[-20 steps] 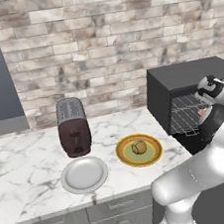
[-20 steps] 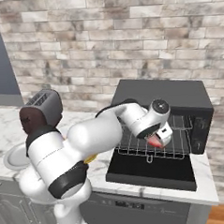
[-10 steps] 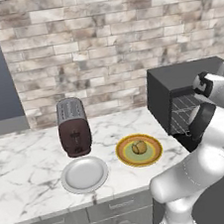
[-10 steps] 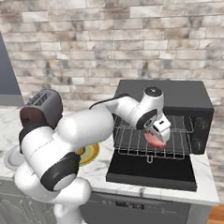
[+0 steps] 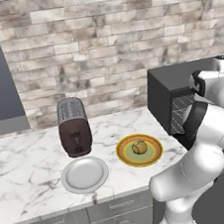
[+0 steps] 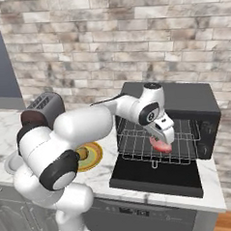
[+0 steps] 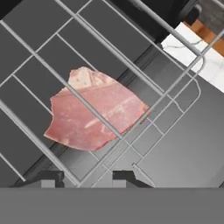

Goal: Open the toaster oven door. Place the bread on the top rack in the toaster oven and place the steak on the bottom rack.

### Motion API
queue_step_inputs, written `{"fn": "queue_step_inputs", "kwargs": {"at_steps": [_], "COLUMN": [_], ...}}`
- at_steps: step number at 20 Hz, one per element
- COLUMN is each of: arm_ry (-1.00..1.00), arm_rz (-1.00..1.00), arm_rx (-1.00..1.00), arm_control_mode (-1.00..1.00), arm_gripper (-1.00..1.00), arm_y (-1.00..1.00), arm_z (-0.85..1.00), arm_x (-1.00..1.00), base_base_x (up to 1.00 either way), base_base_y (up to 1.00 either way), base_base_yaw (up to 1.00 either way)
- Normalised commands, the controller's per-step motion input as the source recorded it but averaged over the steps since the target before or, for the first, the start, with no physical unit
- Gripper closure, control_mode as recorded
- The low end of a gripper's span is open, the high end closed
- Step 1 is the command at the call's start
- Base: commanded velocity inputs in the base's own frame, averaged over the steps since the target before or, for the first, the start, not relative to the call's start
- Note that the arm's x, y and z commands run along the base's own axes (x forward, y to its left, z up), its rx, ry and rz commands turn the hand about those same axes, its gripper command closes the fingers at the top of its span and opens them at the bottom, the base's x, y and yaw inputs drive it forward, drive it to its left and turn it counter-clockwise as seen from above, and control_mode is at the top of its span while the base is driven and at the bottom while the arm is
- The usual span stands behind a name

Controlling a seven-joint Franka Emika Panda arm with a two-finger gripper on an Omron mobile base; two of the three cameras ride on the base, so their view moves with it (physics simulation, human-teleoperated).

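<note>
Pinkish-red raw steak (image 7: pixel 94 109) is seen released on silver wire rack (image 6: pixel 139 152); two-finger gripper (image 7: pixel 87 178) empty, parted; round bread roll (image 5: pixel 138 147) is judged next.

Left base view: set behind the arm on its left, facing forward and down over the marble counter (image 5: pixel 26 165), at middle range. Right base view: set behind on the right, facing the open front of the toaster oven (image 6: pixel 204 102), somewhat closer. Both share the oven, the slot toaster (image 5: pixel 73 126) and the yellow-rimmed plate (image 6: pixel 93 155). Hand view: very close, looking down through rack wires (image 7: pixel 113 65) at the steak (image 7: pixel 94 109).
</note>
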Motion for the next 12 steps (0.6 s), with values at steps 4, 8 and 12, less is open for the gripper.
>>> {"fn": "queue_step_inputs", "kwargs": {"at_steps": [4,8,12], "arm_ry": [0.09,0.03,0.07], "arm_rz": [0.0,0.0,0.0], "arm_rx": [0.0,0.0,0.0], "arm_control_mode": [-1.0,-1.0,-1.0], "arm_gripper": [1.0,1.0,1.0], "arm_y": [0.0,0.02,0.03], "arm_z": [-0.59,-0.64,-0.66], "arm_x": [-0.58,-0.62,-0.58], "base_base_x": [0.0,0.0,0.0], "base_base_y": [0.0,0.0,0.0], "base_base_yaw": [0.0,0.0,0.0]}}
